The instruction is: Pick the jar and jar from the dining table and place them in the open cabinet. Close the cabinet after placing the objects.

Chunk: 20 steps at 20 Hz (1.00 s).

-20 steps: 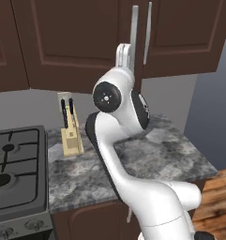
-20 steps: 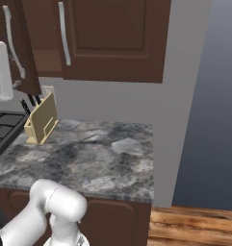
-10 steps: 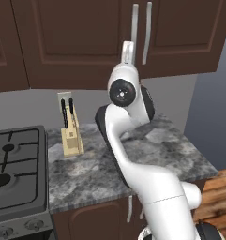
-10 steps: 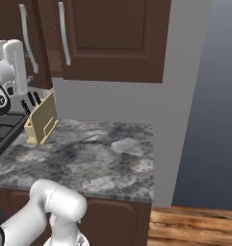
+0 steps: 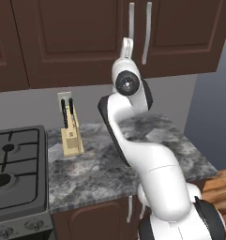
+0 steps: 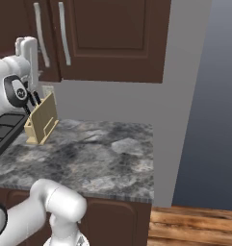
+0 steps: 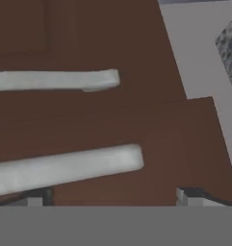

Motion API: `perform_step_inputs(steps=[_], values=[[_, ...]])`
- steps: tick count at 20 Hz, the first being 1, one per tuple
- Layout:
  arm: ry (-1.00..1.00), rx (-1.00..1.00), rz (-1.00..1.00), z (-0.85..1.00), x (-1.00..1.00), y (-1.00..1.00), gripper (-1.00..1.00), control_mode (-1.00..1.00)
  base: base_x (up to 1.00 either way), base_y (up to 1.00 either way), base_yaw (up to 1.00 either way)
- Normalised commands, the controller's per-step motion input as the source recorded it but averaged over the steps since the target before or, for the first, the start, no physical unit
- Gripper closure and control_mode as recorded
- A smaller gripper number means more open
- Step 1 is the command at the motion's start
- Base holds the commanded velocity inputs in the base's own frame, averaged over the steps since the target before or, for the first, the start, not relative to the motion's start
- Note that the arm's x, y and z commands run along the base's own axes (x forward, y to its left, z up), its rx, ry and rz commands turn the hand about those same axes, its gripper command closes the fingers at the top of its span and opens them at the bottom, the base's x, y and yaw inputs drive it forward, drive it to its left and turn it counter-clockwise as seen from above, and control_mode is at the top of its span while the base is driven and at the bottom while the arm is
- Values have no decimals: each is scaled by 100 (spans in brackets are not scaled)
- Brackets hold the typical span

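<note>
1. Hovering at the 12 o'clock end of the raised arm, the fingers (image 7: 192,196) are spread wide apart and nothing is held between them; in the hand view their two dark tips are seen at 7 and 5 o'clock.
2. The cabinet (image 5: 77,42) is mounted on the wall at 12 o'clock above the desk (image 5: 100,173). The left of its two panelled doors is seen standing slightly ajar, so it is judged to be nearly but not fully shut.
3. Two silver bar handles (image 5: 146,33) are fixed side by side where the doors meet, and the hand is seen just in front of them. In the hand view the handles (image 7: 64,166) lie across the picture, close to the tips.
4. Whether both jars are behind the doors cannot be told.
5. The door is judged to be stiff and fairly heavy, and to swing only about its hinge. The bar is judged to be hard, smooth and apt to slip. It would best be taken across its middle, or the flat panel pressed beside the bar, far from the hinge.
6. A knife block (image 5: 71,136) stands on the desk at 9 o'clock of the arm, with a stove (image 5: 16,173) at 8 o'clock.
</note>
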Motion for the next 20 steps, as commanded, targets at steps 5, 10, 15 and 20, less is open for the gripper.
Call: perform_step_inputs(steps=[5, 10, 15, 20], values=[[10, 10, 4, -12, 65, 0, -100, -100, 0, 0, 0], [15, 6, 3, -11, 53, 1, -100, -100, 0, 0, 0], [14, 5, 2, -14, 44, 1, -100, -100, 0, 0, 0], [7, 1, 1, -23, 20, 6, -100, -100, 0, 0, 0]])
